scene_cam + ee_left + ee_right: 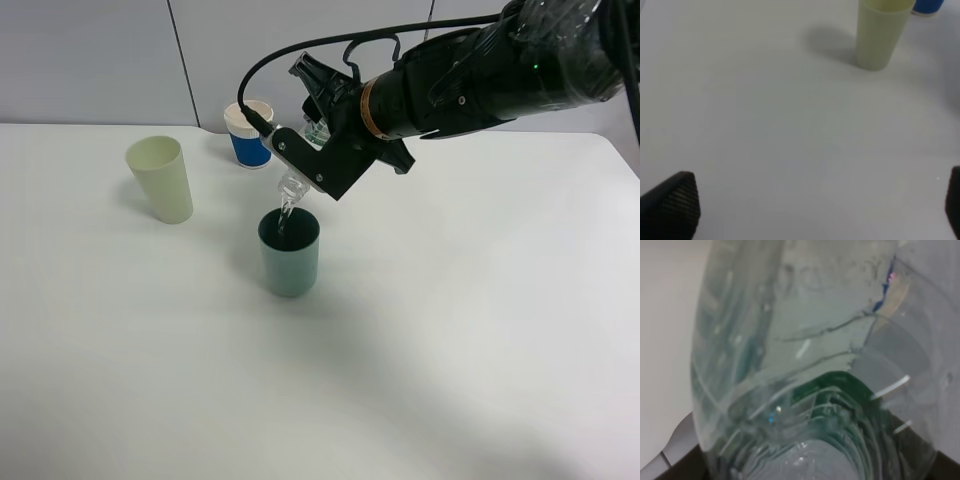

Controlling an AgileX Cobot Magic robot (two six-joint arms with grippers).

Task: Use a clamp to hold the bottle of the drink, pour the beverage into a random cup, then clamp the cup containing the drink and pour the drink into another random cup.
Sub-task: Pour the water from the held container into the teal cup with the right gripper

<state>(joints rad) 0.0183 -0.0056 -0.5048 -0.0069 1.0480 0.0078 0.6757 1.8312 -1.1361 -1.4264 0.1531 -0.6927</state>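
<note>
The bottle [805,365], clear and ridged, fills the right wrist view. Only the high camera shows it tipped neck-down over the teal cup [290,262], the beverage [286,212] trickling in. The right clamp [305,150] pinches it. The left gripper [812,210] hangs spread over the table [765,125] near a pale tumbler [879,37].

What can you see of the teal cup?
The teal cup is a plain, straight-sided tumbler, matte like plastic and darker inside. It stands upright and open on the white table, near its middle, apart from the pale cup and the blue cup. The bottle tilts neck-down just above its rim, and a thin stream of clear liquid falls into it. Only the table and that liquid touch it.
</note>
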